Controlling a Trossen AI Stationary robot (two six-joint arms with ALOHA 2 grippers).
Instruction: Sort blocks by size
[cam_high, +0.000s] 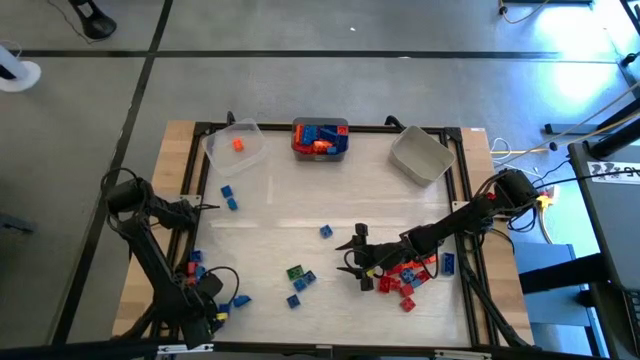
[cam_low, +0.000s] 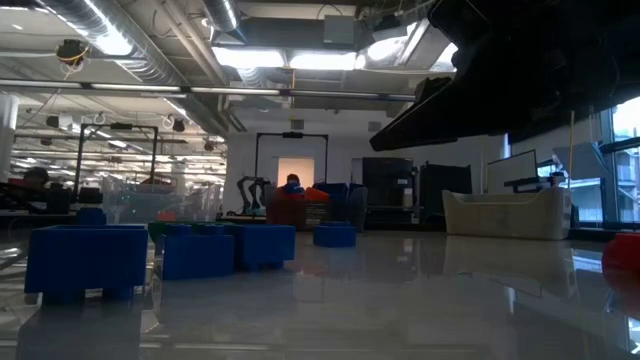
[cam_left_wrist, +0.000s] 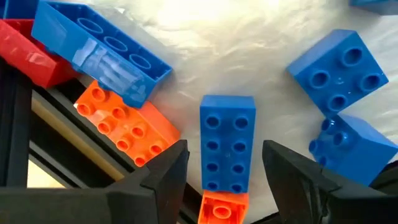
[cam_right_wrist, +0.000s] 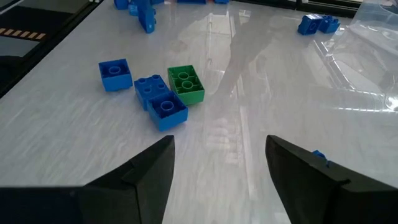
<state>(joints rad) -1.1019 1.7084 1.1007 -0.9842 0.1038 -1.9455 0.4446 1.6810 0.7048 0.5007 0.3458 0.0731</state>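
My left gripper (cam_high: 210, 296) hangs at the table's near left corner, pointing down, open. In its wrist view the fingers stand on either side of a blue two-by-four block (cam_left_wrist: 227, 140) lying studs up, with a gap on each side. An orange block (cam_left_wrist: 222, 208) lies against that block's end. Blue blocks (cam_left_wrist: 339, 68), an orange one (cam_left_wrist: 124, 124) and a red one (cam_left_wrist: 31, 56) lie around. My right gripper (cam_high: 352, 258) stands open near the table's middle, well above it and empty, facing a green block (cam_right_wrist: 186, 84) and blue ones (cam_right_wrist: 155, 99). Red blocks (cam_high: 402, 276) lie under the right arm.
Along the far edge stand a clear bin (cam_high: 235, 145) holding an orange block, a middle bin (cam_high: 320, 138) with blue and orange blocks, and a grey bin (cam_high: 420, 155). Loose blue blocks (cam_high: 228, 196) lie at the left. The table's black frame rail (cam_left_wrist: 62, 137) runs close by my left gripper.
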